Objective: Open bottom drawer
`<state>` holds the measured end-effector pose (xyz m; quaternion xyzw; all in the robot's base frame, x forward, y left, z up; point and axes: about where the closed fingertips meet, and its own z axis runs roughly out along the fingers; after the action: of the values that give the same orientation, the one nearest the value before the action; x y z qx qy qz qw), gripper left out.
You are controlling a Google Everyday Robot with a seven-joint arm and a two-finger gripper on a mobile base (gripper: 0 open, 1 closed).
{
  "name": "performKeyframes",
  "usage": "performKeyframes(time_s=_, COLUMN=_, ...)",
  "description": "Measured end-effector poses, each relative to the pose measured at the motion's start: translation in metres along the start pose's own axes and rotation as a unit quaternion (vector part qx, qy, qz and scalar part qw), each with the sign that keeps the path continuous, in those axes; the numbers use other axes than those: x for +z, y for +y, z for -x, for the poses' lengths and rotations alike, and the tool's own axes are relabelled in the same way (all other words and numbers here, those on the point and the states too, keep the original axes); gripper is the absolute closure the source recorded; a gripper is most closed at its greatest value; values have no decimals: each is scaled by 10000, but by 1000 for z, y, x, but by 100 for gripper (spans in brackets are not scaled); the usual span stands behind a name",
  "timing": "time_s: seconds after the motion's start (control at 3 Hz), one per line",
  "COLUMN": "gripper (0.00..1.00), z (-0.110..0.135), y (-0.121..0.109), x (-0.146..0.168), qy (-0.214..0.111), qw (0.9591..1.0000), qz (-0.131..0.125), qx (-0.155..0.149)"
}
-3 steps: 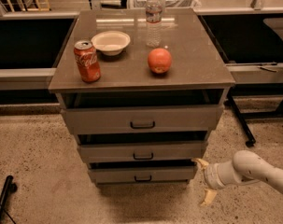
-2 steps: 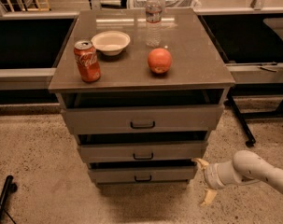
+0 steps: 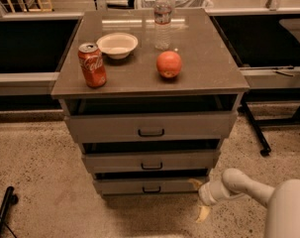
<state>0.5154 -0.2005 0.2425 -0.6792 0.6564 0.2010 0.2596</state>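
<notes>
A grey cabinet holds three stacked drawers. The bottom drawer [image 3: 152, 185] is the lowest, with a flat grey front and a small black bar handle [image 3: 151, 189]; a dark gap shows above its front. The middle drawer [image 3: 151, 160] and the wider top drawer [image 3: 150, 126] sit above it. My gripper [image 3: 199, 199] is low at the cabinet's bottom right corner, just right of the bottom drawer's front. One tan fingertip [image 3: 195, 183] is by the drawer's right end, the other [image 3: 203, 213] points down toward the floor. It holds nothing.
On the cabinet top [image 3: 209, 58] stand a red soda can [image 3: 92, 65], a white bowl [image 3: 118, 44], a water bottle [image 3: 162, 20] and a red apple [image 3: 169, 64]. A black stand leg [image 3: 253, 128] is at the right, a black pole [image 3: 2, 212] at the lower left. Speckled floor [image 3: 35, 172] surrounds the cabinet.
</notes>
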Motion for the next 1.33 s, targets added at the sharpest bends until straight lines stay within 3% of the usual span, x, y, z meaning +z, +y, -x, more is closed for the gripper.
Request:
performKeyframes(time_s=0.33, gripper=0, z=-21, y=9, x=33, qy=-83, qw=9998, qz=32, qx=183)
performKeyframes(time_s=0.67, gripper=0, z=-19, y=9, x=35, qy=-55, qw=9999, qz=54, qx=152)
performKeyframes(time_s=1.33, gripper=0, z=-35, y=-21, x=46, qy=221, qw=9977, qz=-635, qx=48)
